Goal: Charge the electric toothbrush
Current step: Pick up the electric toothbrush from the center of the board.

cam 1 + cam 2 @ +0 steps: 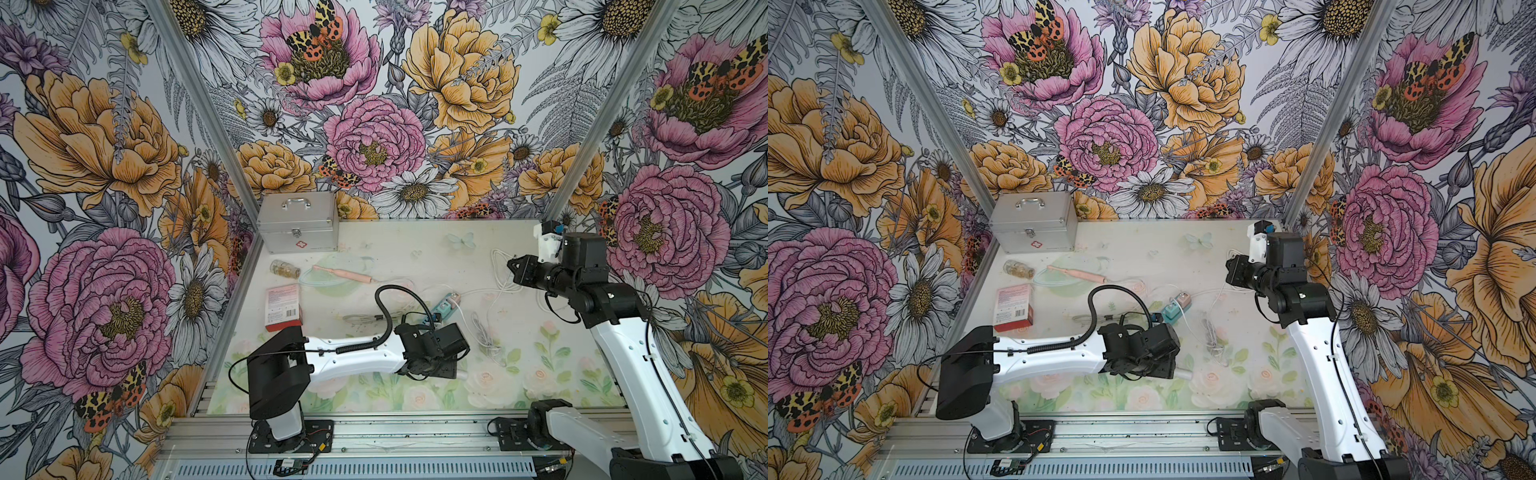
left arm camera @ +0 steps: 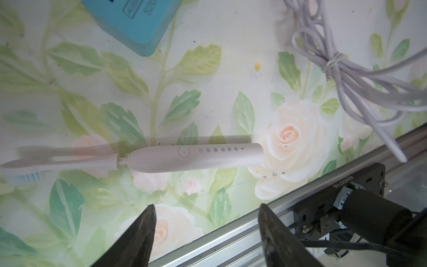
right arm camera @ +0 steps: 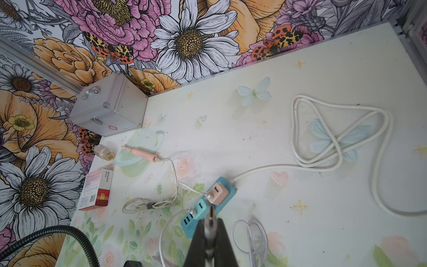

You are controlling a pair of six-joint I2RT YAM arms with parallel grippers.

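Left gripper (image 2: 206, 208), jaws apart near the toothbrush (image 2: 194, 157): centre them across its handle. Right gripper's (image 3: 210, 223) jaws clamp the plug (image 3: 211, 211).

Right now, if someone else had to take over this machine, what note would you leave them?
Left gripper: open and empty, hovering over the white toothbrush, which lies flat on the table near the front rail.
Right gripper: shut on a charging plug, raised off the table; its cable seems to come from the teal power strip.
Done: the pink toothbrush is cabled to the pink adapter on the strip.
Left: grasp the white toothbrush and push the plug into its base.
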